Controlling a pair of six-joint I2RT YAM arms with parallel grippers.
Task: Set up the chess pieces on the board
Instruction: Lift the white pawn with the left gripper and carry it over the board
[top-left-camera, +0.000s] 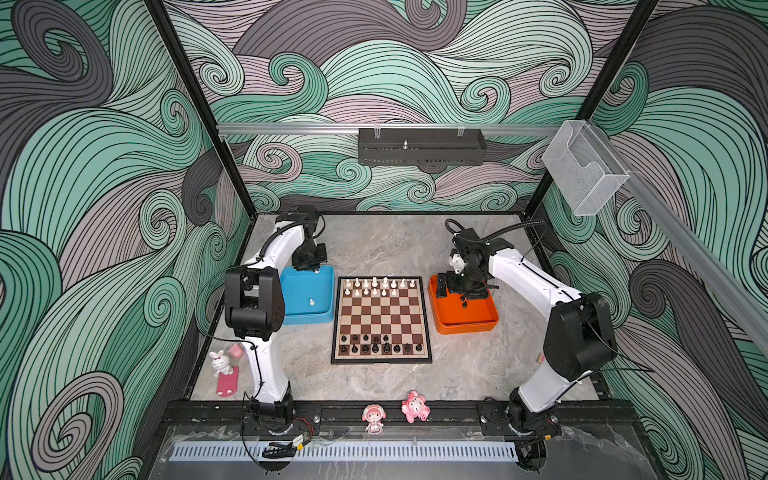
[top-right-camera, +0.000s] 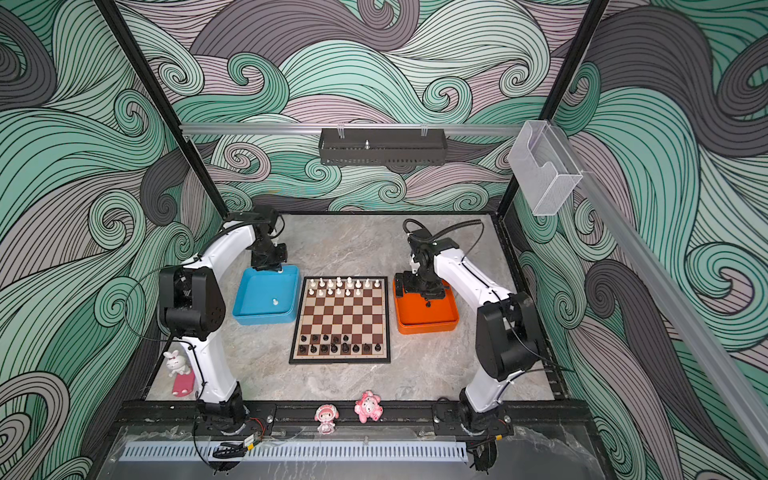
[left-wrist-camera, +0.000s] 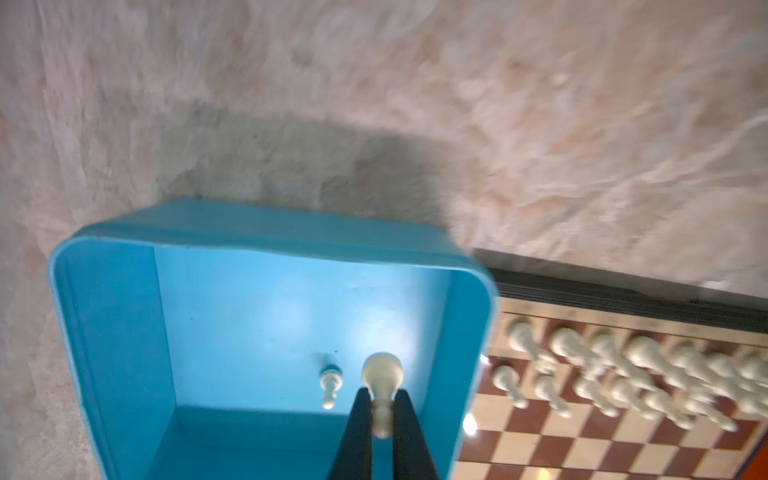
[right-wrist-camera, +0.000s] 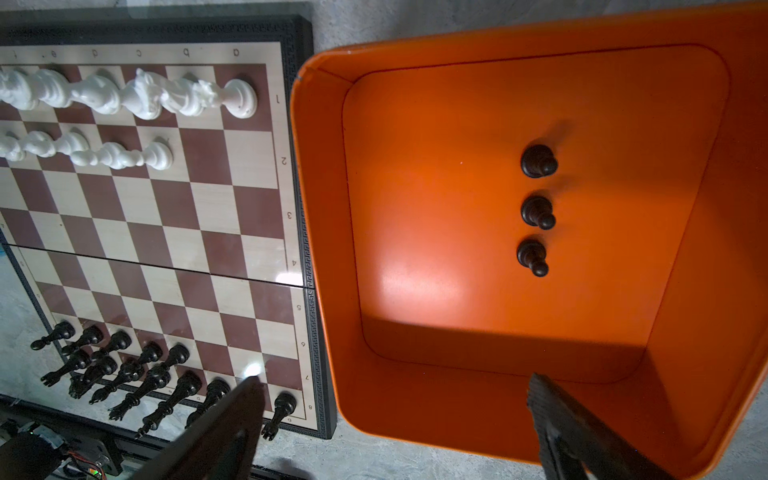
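Note:
The board lies mid-table, white chess pieces on its two far rows and black ones on its two near rows. My left gripper is shut on a white pawn, held over the blue tray; in a top view the gripper hangs at the tray's far edge. Another white pawn stands on the tray floor. My right gripper is open and empty above the orange tray, which holds three black pawns.
The blue tray sits left of the board and the orange tray right of it. Two pink figurines stand on the front rail. A white rabbit figure stands by the left arm's base.

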